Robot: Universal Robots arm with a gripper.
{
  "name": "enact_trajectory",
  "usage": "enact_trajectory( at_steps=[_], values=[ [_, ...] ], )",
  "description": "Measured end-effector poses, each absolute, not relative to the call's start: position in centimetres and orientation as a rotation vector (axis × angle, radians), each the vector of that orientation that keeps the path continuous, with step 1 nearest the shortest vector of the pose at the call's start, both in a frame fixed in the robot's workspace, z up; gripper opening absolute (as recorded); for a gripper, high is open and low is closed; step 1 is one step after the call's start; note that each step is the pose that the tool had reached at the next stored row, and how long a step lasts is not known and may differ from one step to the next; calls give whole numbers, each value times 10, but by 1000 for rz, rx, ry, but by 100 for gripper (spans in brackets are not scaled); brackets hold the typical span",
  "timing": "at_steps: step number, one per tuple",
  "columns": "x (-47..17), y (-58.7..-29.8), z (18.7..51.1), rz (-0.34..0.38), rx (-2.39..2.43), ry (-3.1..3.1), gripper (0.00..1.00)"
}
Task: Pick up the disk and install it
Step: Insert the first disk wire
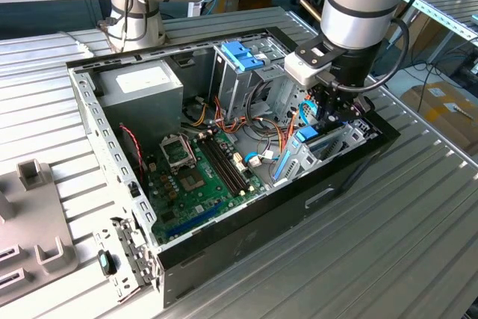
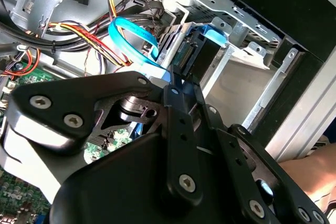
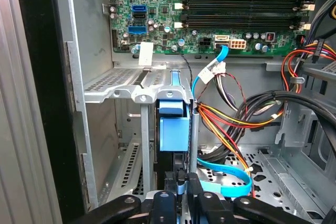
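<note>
Starting at the exterior view's left, the open computer case (image 1: 88, 106) holds a grey power box (image 1: 142, 84), a green circuit board (image 1: 194, 177) and loose cables. Toward the right, the disk (image 1: 308, 137) stands on edge in a slot of the metal bay (image 3: 126, 85). The claw (image 1: 332, 112) looks pinched on its outer end. I judge the disk stiff, dense and easily hurt by knocks, with slick faces; its blue side rails give the safest hold.
</note>
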State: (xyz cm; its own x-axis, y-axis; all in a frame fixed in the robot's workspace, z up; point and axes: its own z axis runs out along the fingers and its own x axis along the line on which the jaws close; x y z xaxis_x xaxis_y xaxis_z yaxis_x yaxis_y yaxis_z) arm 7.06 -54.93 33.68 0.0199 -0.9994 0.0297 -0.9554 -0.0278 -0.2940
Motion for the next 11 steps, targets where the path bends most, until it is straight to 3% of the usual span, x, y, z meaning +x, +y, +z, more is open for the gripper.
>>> enact_trajectory(
  at_steps=[11],
  values=[
    [71,-549,345,-340,-2097,2046,24]
  ],
)
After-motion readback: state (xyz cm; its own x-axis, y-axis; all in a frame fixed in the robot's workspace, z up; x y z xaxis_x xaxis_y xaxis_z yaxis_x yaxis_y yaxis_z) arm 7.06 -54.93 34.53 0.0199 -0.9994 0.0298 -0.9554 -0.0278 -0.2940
